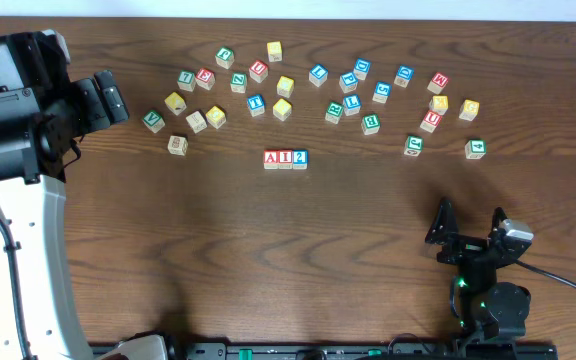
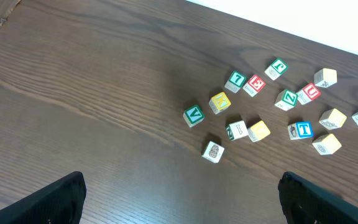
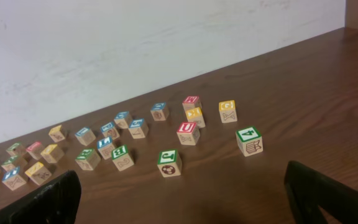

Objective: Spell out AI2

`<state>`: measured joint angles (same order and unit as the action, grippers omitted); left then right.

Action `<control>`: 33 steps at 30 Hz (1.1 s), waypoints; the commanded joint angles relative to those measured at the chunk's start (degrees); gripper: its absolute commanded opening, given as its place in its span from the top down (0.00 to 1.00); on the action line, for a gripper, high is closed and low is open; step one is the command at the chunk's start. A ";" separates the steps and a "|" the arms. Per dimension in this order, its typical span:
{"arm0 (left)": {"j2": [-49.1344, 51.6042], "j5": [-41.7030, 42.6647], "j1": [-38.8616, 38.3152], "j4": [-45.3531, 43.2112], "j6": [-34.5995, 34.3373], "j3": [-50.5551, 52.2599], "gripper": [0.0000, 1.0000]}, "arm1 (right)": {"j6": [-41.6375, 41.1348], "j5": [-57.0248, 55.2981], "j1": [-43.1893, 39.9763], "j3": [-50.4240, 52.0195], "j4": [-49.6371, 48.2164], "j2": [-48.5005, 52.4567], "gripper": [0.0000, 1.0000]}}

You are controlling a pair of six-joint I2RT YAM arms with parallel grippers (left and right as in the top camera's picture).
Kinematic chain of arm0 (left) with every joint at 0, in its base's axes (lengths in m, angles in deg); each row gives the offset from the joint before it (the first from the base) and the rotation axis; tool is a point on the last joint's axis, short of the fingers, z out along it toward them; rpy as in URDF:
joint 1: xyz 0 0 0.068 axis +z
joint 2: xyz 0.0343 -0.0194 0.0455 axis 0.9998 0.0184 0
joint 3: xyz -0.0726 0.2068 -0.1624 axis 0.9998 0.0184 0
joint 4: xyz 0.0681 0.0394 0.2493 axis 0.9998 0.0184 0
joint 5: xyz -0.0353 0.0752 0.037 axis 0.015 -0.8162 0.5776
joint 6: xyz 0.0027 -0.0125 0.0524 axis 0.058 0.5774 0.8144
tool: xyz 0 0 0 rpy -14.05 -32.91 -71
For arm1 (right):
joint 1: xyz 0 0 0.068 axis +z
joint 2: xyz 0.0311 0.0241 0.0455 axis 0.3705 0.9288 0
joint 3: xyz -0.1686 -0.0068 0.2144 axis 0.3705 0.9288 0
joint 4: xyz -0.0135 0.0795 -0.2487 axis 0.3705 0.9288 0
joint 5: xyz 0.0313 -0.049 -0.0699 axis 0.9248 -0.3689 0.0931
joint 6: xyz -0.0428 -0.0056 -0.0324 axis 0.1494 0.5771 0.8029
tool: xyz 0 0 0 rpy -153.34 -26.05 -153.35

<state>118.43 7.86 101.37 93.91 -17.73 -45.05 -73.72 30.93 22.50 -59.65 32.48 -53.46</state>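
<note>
Three blocks stand side by side in a row at the table's middle in the overhead view: a red A block point(image 1: 271, 158), a red I block point(image 1: 285, 158) and a blue 2 block point(image 1: 300, 158), touching. My left gripper point(image 1: 108, 97) is open and empty at the far left, high above the table; its fingers frame the left wrist view point(image 2: 182, 196). My right gripper point(image 1: 468, 225) is open and empty at the front right; it also shows in the right wrist view point(image 3: 185, 196). The row is not visible in either wrist view.
Many loose letter blocks lie scattered across the back of the table, from a green V block point(image 1: 153, 121) on the left to a green 4 block point(image 1: 475, 148) on the right. The left arm's white link point(image 1: 23, 260) fills the front left.
</note>
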 commanded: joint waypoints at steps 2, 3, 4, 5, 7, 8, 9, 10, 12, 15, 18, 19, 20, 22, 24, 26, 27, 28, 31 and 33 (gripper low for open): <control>-3.23 -0.55 0.00 -0.17 1.01 0.61 0.02 | 0.68 0.39 -0.28 0.28 0.02 -0.52 0.01; -4.55 -0.52 -0.02 -0.66 0.98 1.62 0.02 | 0.68 0.39 -0.28 0.28 0.02 -0.52 0.01; -6.36 -0.50 -0.04 -1.92 0.98 3.41 0.02 | 0.68 0.39 -0.28 0.28 0.02 -0.52 0.01; -7.96 -0.52 -0.24 -3.37 1.01 5.33 0.03 | 0.68 0.39 -0.28 0.28 0.02 -0.52 0.01; -12.28 -0.50 -0.52 -8.66 1.01 11.06 0.03 | 0.68 0.39 -0.28 0.28 0.02 -0.52 0.01; -14.64 -0.50 -0.61 -11.74 1.03 14.49 0.02 | 0.68 0.39 -0.28 0.28 0.02 -0.52 0.01; -17.38 -0.48 -0.61 -15.13 1.01 18.47 0.02 | 0.68 0.39 -0.28 0.28 0.02 -0.52 0.01; -19.67 -0.48 -0.61 -17.88 1.01 21.90 0.02 | 0.68 0.39 -0.28 0.28 0.02 -0.52 0.01; -24.94 -0.48 -0.61 -23.85 1.01 29.75 0.02 | 0.68 0.39 -0.28 0.28 0.02 -0.52 0.01; -32.26 -0.50 -0.61 -32.39 1.05 40.92 0.02 | 0.68 0.39 -0.28 0.28 0.02 -0.52 0.01; -39.69 -0.48 -0.61 -39.63 1.64 51.52 0.02 | 0.68 0.39 -0.28 0.28 0.02 -0.52 0.01; -41.81 -0.48 -0.61 -41.24 1.64 54.34 0.02 | 0.68 0.39 -0.28 0.28 0.02 -0.52 0.01; -46.21 -0.50 -0.61 -44.09 1.64 59.93 0.02 | 0.68 0.39 -0.28 0.28 0.02 -0.52 0.01; -50.40 -0.52 -0.61 -46.62 1.73 65.00 0.02 | 0.68 0.39 -0.28 0.28 0.02 -0.52 0.01; -54.84 -0.50 -0.66 -49.07 2.56 69.96 0.02 | 0.68 0.39 -0.28 0.28 0.02 -0.52 0.01; -58.75 -0.52 -0.79 -50.29 3.63 73.72 0.03 | 0.68 0.39 -0.28 0.28 0.02 -0.52 0.01; -60.96 -0.52 -1.07 -50.45 4.83 75.60 0.02 | 0.68 0.39 -0.28 0.28 0.02 -0.52 0.01; -62.77 -0.52 -1.51 -50.42 6.23 77.05 0.02 | 0.68 0.39 -0.28 0.28 0.02 -0.52 0.01; -67.89 -0.52 -3.15 -50.42 10.60 81.00 0.02 | 0.68 0.39 -0.28 0.28 0.02 -0.52 0.01; -70.62 -0.52 -3.58 -50.47 11.30 83.03 0.02 | 0.68 0.39 -0.28 0.28 0.02 -0.52 0.01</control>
<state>51.68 7.86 98.70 43.92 -11.04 35.38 -73.72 31.39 22.50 -59.61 32.46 -53.65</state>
